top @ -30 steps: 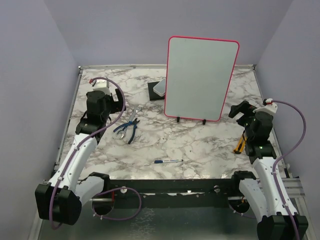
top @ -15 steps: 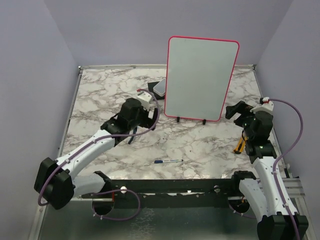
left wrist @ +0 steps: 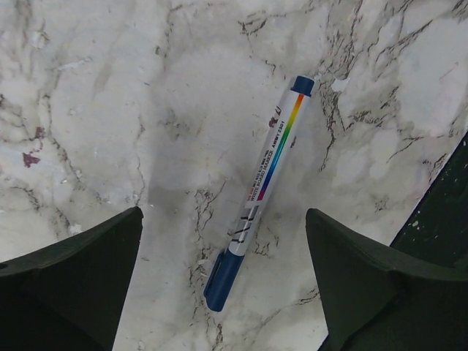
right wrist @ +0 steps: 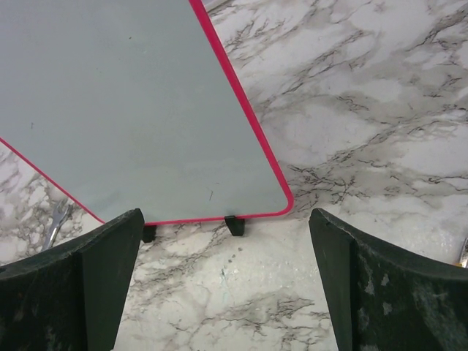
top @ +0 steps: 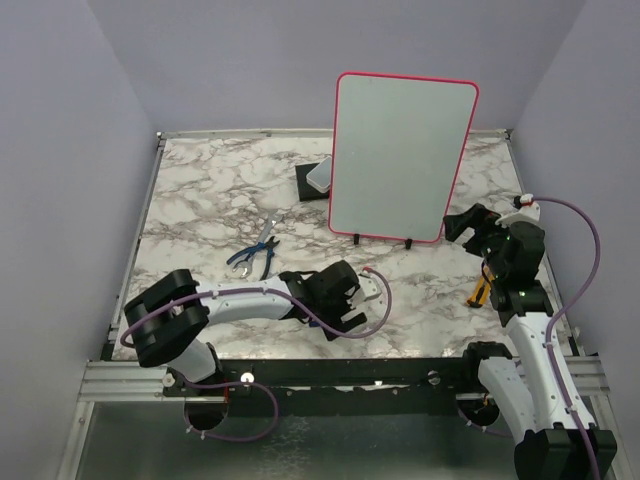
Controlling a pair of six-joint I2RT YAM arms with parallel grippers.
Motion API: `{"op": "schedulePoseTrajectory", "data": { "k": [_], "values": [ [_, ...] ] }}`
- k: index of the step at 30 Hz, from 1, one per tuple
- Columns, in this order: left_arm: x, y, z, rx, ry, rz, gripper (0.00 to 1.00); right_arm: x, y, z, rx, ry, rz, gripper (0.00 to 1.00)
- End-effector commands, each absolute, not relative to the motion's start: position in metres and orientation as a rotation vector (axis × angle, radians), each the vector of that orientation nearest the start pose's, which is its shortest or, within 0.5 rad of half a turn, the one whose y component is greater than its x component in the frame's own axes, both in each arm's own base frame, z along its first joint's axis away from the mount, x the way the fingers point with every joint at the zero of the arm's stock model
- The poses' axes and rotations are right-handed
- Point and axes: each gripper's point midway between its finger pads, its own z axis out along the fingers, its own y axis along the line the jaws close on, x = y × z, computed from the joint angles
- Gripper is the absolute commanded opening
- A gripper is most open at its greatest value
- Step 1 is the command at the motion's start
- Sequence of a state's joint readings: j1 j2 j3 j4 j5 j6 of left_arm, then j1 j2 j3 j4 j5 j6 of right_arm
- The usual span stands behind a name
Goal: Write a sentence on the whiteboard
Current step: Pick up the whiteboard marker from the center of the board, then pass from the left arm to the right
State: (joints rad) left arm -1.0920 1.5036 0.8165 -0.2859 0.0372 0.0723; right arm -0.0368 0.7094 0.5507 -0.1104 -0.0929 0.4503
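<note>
One whiteboard [top: 400,160]: stands upright toward the back of the counter [top: 200,190], a little right of the middle, on small black feet [right wrist: 234,225].
Frame: thin and red-pink, with rounded corners.
Face: plain pale grey from where I stand, in the overhead view and the right wrist view alike.
Right gripper [right wrist: 227,216]: released, fingers spread wide and holding nothing. It sits at the right side of the counter, facing the whiteboard's lower right corner and apart from it.
Marker [left wrist: 263,186]: lies flat on the counter near the front edge. It has a white barrel with a rainbow stripe, blue at both ends.
Left gripper [left wrist: 223,219]: released and wide apart, pointing down over the marker. The marker lies slanted between the two fingers and touches neither.
Left arm: stretched low along the front of the counter, from its base toward the middle.
Eraser [top: 318,177]: black-and-white block just beside the whiteboard's left edge, a bit behind it.
Pliers [top: 255,258]: blue-handled, flat on the counter left of the middle, well apart from the whiteboard.
Orange-and-black thing [top: 480,290]: beside the right arm, partly hidden; I cannot tell what it is.
</note>
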Motion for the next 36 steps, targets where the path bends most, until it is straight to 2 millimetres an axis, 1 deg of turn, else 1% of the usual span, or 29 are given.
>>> {"op": "schedulePoseTrajectory", "data": {
  "k": [1,2,4,6,10,12,16,18,20,24,26,28,30,31,33,34,36],
  "values": [
    [0.146,-0.293,0.021,1.528,2.189,-0.354,0.86,0.298,0.03,0.199,0.372,1.839,0.416,1.0],
    [0.149,-0.292,0.019,1.523,2.193,-0.327,0.83,0.298,0.03,0.199,0.37,1.839,0.418,1.0],
    [0.152,-0.291,0.016,1.517,2.198,-0.294,0.73,0.298,0.031,0.198,0.37,1.84,0.424,1.0],
    [0.156,-0.29,0.014,1.502,2.206,-0.259,0.66,0.298,0.033,0.199,0.367,1.84,0.432,0.99],
    [0.157,-0.29,0.01,1.503,2.215,-0.24,0.42,0.298,0.035,0.2,0.357,1.838,0.447,0.99],
    [0.154,-0.292,0.009,1.514,2.219,-0.26,0.28,0.299,0.036,0.201,0.355,1.838,0.451,0.99],
    [0.153,-0.297,0.015,1.505,2.204,-0.285,0.01,0.299,0.039,0.199,0.336,1.85,0.461,0.99],
    [0.157,-0.3,0.025,1.468,2.182,-0.288,0.0,0.298,0.042,0.197,0.318,1.862,0.479,0.99],
    [0.167,-0.306,0.042,1.396,2.138,-0.292,0.0,0.296,0.051,0.197,0.268,1.875,0.521,0.99],
    [0.19,-0.316,0.096,1.2,2.021,-0.355,0.0,0.292,0.076,0.198,0.137,1.901,0.656,0.95],
    [0.201,-0.317,0.126,1.121,1.957,-0.415,0.0,0.288,0.089,0.199,0.072,1.91,0.731,0.94],
    [0.209,-0.316,0.154,1.084,1.887,-0.488,0.0,0.282,0.102,0.202,0.003,1.916,0.811,0.93],
    [0.212,-0.315,0.177,1.101,1.805,-0.575,0.0,0.275,0.117,0.206,-0.066,1.916,0.915,0.92],
    [0.213,-0.313,0.184,1.107,1.775,-0.597,0.0,0.271,0.125,0.209,-0.102,1.914,0.974,0.92],
    [0.215,-0.309,0.191,1.121,1.745,-0.597,0.0,0.26,0.141,0.216,-0.184,1.916,1.087,0.91],
    [0.211,-0.309,0.19,1.138,1.738,-0.609,0.0,0.255,0.148,0.219,-0.218,1.923,1.141,0.91],
    [0.203,-0.309,0.187,1.173,1.737,-0.642,0.0,0.243,0.168,0.226,-0.314,1.941,1.247,0.91]
  ]
}}
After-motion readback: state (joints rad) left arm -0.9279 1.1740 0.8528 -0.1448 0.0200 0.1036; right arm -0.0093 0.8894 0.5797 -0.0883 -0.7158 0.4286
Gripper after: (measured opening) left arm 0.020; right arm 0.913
